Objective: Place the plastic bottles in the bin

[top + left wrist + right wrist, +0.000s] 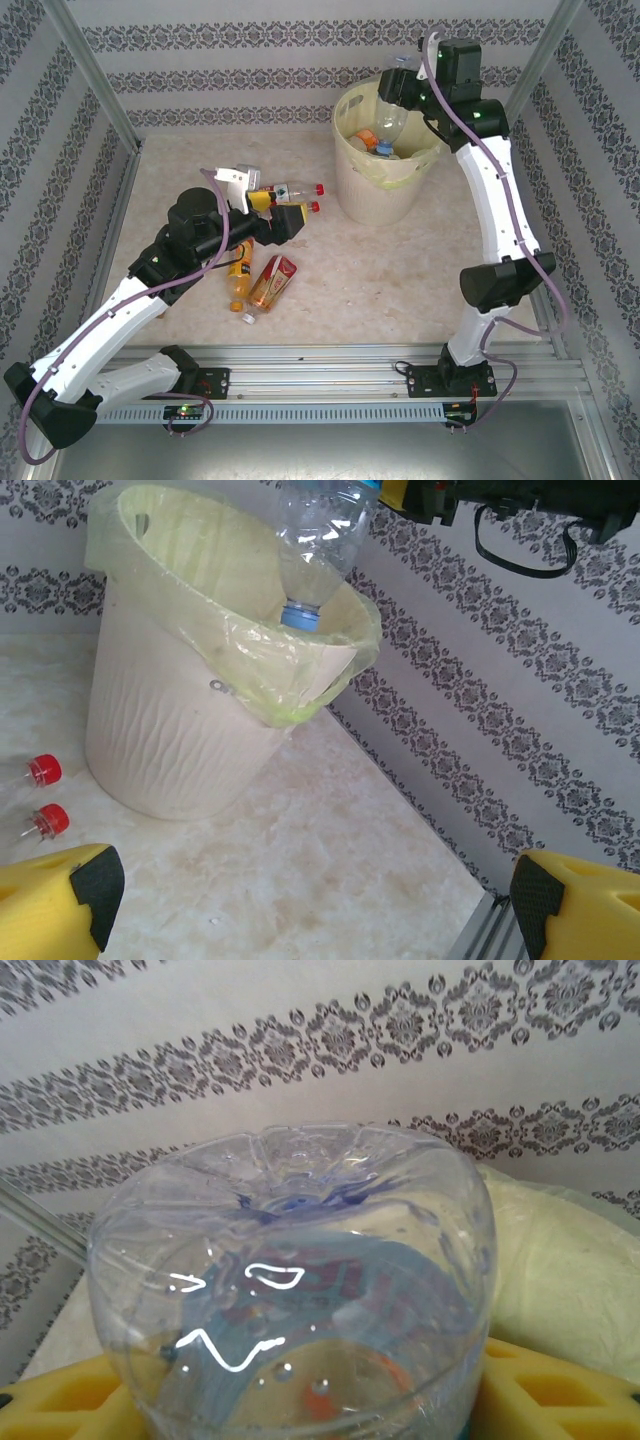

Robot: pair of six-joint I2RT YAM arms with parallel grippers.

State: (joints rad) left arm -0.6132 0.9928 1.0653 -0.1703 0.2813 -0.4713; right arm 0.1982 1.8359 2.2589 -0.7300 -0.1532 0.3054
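The pale-yellow bin (385, 190) stands at the back right and holds several bottles (378, 142). My right gripper (402, 88) is opening around a clear plastic bottle (393, 118), which hangs neck down over the bin's mouth. In the right wrist view its base (300, 1280) sits between the yellow fingers (560, 1390). From the left wrist, the blue cap (300, 615) is level with the bin's rim (330, 650). My left gripper (268, 200) is open above two red-capped bottles (300, 189). Two orange bottles (262, 280) lie nearer the front.
Patterned walls close the table at the back and both sides. A metal rail (330, 355) runs along the near edge. Bare tabletop (330, 850) lies between my left gripper's fingers (60, 900), right of the two red caps (47, 795).
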